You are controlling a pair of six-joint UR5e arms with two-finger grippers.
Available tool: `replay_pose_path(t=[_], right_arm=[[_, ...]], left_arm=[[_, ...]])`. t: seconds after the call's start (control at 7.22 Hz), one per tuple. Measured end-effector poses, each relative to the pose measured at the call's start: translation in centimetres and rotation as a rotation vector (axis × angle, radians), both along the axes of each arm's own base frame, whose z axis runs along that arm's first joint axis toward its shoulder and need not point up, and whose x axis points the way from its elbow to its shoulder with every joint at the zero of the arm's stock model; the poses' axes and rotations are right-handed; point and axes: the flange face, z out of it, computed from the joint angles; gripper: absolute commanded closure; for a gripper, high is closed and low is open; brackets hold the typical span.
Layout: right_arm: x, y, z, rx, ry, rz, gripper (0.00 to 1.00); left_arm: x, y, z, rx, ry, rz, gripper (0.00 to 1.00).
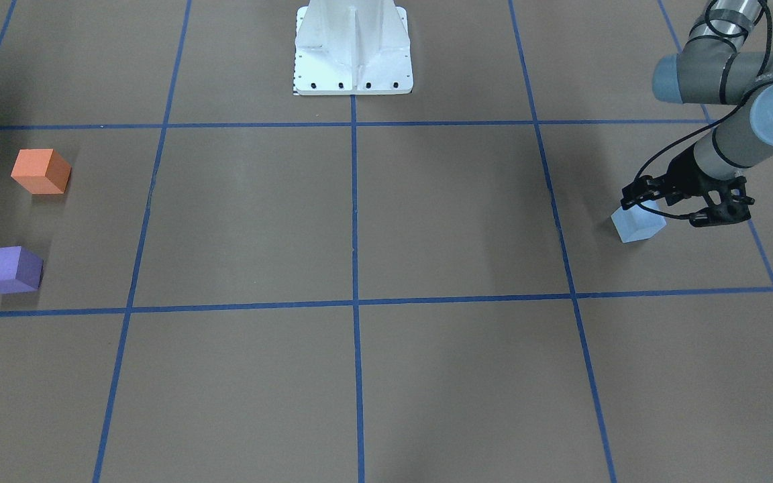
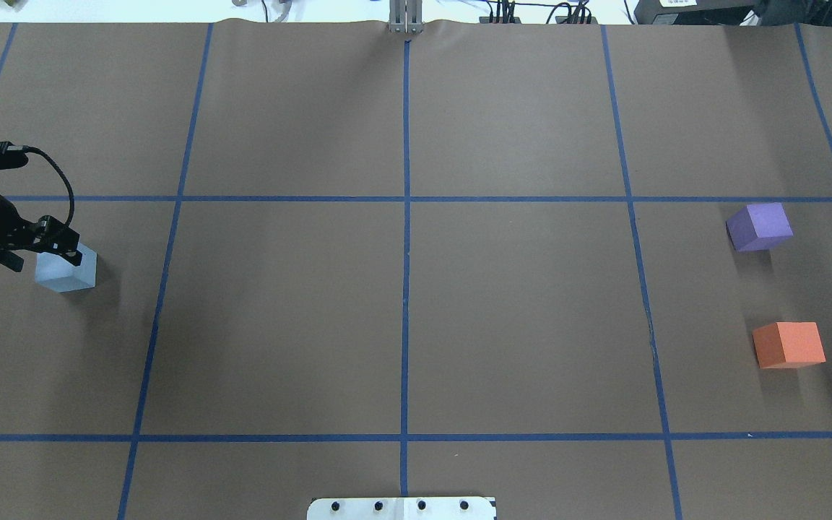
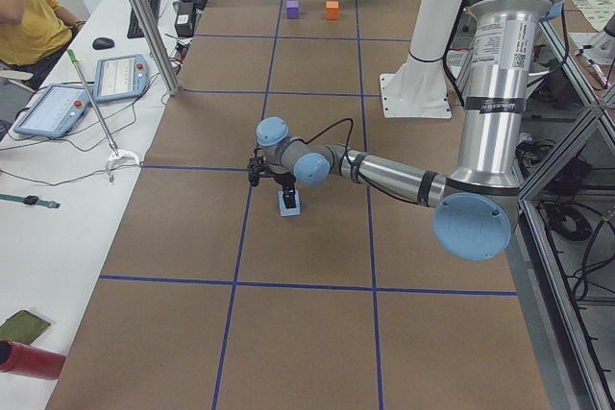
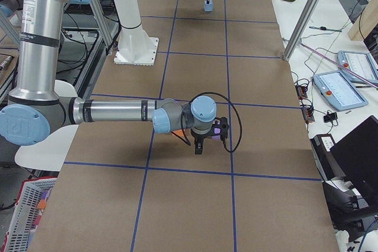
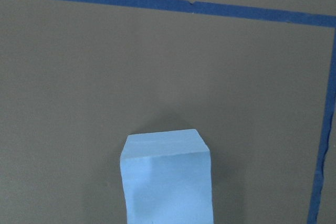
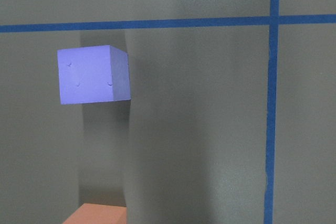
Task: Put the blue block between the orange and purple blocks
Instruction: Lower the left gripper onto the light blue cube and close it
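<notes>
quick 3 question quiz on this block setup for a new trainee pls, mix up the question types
1. True or false: the blue block already sits between the orange block and the purple block.
2. Which thing is the left gripper at? A) blue block B) orange block C) purple block
3. Fill in: of the orange and purple blocks, the one nearer the robot's base is the ___ one.

Key: 1 false; 2 A; 3 orange
</notes>
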Motion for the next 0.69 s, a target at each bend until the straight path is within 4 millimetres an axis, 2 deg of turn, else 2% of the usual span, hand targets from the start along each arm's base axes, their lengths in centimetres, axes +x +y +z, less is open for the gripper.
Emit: replay_pose_path(t=[0.28,0.42,0.55,0.69], right_arm=[[0.0,0.0,0.0,0.000,0.000,-0.001,0.00],[0.0,0.0,0.0,-0.001,-0.001,-0.001,0.00],[0.0,0.0,0.0,-0.001,-0.002,-0.001,0.00],[0.0,0.0,0.0,0.000,-0.002,-0.001,0.00]], left_arm=[[0.8,-0.9,0.8,-0.015,-0.013,-0.003,0.03],[1.1,-1.3,0.9,-0.016,-0.015,-0.001,0.43],[1.4,-1.5,0.9,-0.012,-0.014,0.002,0.99],[1.5,-1.7,0.7,-0.009,-0.013,0.003,1.00]])
